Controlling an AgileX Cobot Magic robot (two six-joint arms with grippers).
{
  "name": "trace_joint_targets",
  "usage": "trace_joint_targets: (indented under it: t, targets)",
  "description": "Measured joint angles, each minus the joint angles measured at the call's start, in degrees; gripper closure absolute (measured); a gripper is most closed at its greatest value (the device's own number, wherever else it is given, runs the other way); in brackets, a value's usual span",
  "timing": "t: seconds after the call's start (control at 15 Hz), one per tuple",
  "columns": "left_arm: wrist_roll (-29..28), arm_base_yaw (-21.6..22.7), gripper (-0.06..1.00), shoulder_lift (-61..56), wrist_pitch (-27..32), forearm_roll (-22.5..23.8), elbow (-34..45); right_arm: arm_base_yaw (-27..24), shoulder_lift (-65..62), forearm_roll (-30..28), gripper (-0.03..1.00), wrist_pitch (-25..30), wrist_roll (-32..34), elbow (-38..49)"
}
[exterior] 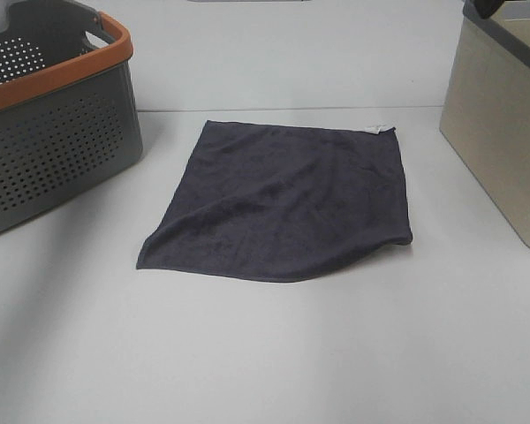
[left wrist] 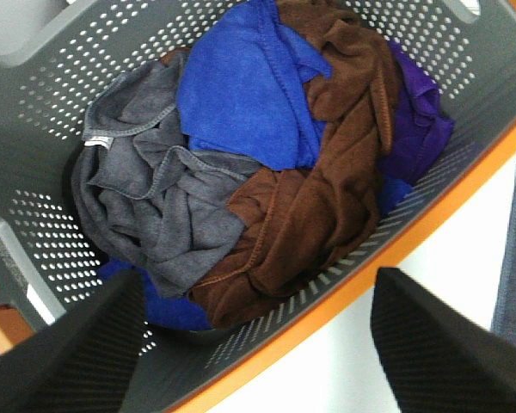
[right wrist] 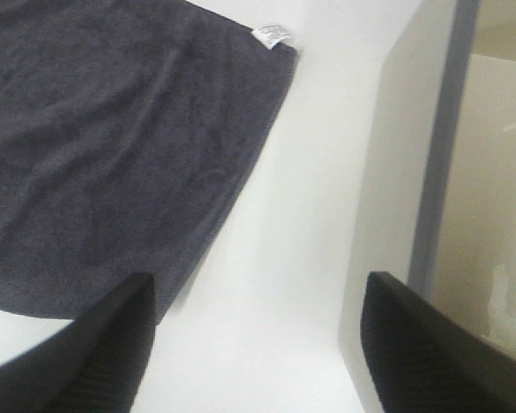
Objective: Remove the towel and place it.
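Note:
The dark charcoal-grey towel [exterior: 283, 203] lies spread flat on the white table, with its small white tag [exterior: 377, 130] at the far right corner. It also shows in the right wrist view [right wrist: 112, 146], tag [right wrist: 272, 34] included. My right gripper [right wrist: 258, 280] is open and empty, hovering over bare table between the towel's right edge and the beige bin. My left gripper [left wrist: 260, 275] is open and empty above the grey basket [left wrist: 447, 198]. Only the fingertips of my right gripper show in the exterior high view.
The grey perforated basket with an orange rim [exterior: 62, 132] stands at the far left. It holds a grey cloth [left wrist: 146, 198], a blue one [left wrist: 241, 95], a brown one [left wrist: 310, 198] and a purple one [left wrist: 421, 129]. A beige bin [exterior: 503, 132] stands at the right, also in the right wrist view [right wrist: 396, 172].

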Motion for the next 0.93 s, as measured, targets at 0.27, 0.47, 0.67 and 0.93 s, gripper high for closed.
trace_joint_targets:
  t: [0.27, 0.47, 0.67, 0.93]
  targets:
    - [1.6, 6.88, 0.25, -1.26, 0.06, -2.18, 1.03, -0.8, -1.43, -0.8, 0.3, 0.11, 0.06, 0.63]
    - [4.07, 9.28, 0.25, -8.25, 0.06, -5.79, 7.39, -0.8, -5.16, -0.8, 0.3, 0.23, 0.74, 1.55]
    - [5.56, 9.34, 0.23, -20.05, -3.44, -6.3, 20.0, -0.8, -11.8, -0.52, 0.29, 0.17, 1.09, 7.39]
    - [7.79, 9.34, 0.11, -32.49, -7.33, -9.05, 29.85, -0.8, -18.56, -0.52, 0.23, 0.17, 1.09, 17.36]
